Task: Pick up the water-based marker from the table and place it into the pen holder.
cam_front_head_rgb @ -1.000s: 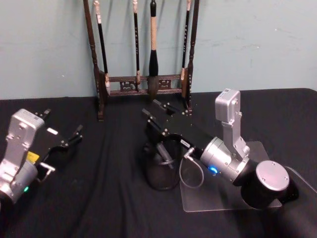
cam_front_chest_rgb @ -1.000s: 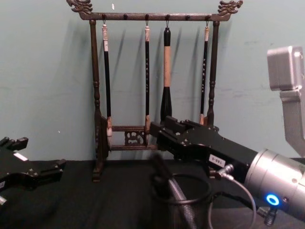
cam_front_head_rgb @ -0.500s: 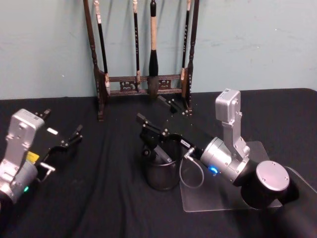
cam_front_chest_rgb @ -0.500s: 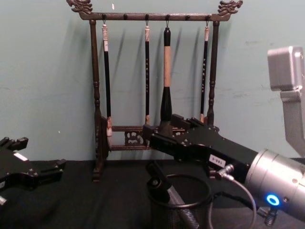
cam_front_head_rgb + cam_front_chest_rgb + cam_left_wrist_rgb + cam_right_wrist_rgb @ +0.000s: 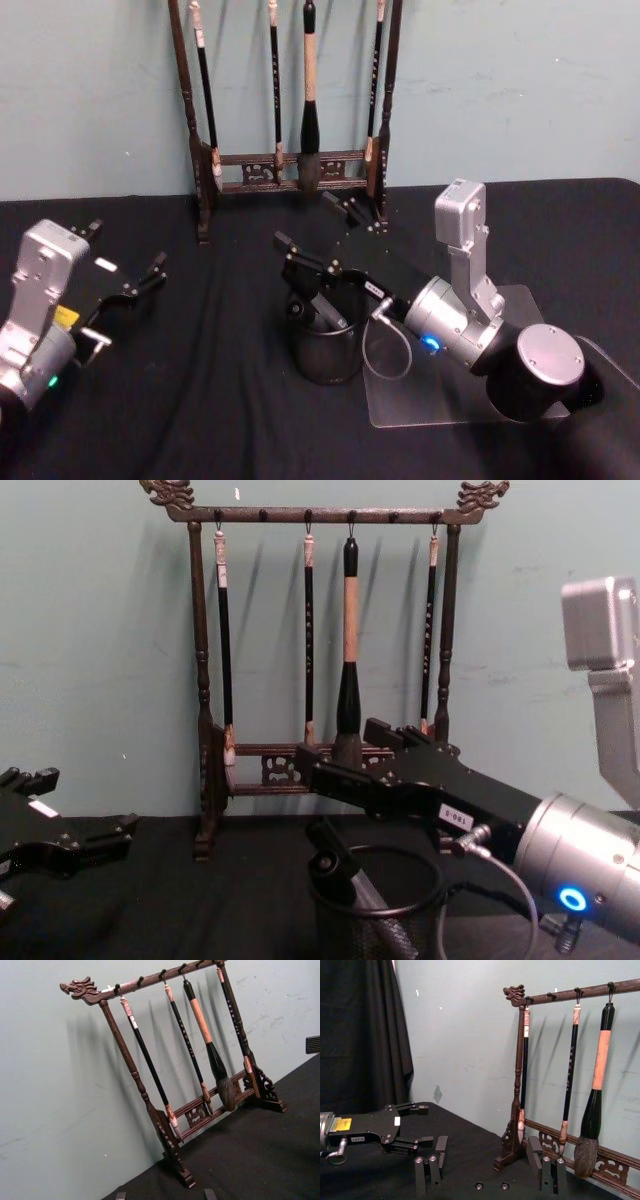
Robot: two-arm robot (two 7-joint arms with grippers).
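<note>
A staged robot test bench, as we read it.
We see a black-draped table (image 5: 200, 400) against a bare teal wall (image 5: 520, 90), with a brush rack (image 5: 320, 640) and black curtain (image 5: 360, 1035).

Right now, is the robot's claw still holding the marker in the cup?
Apart. In the chest view the right gripper stands open above the pen holder, with a clear gap down to the marker, which leans inside on its own.

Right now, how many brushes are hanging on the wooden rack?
4, side by side under the top bar of the rack: a thin brush at the robot's left, a second thin one, a thick brush, and a thin one at the right.
</note>
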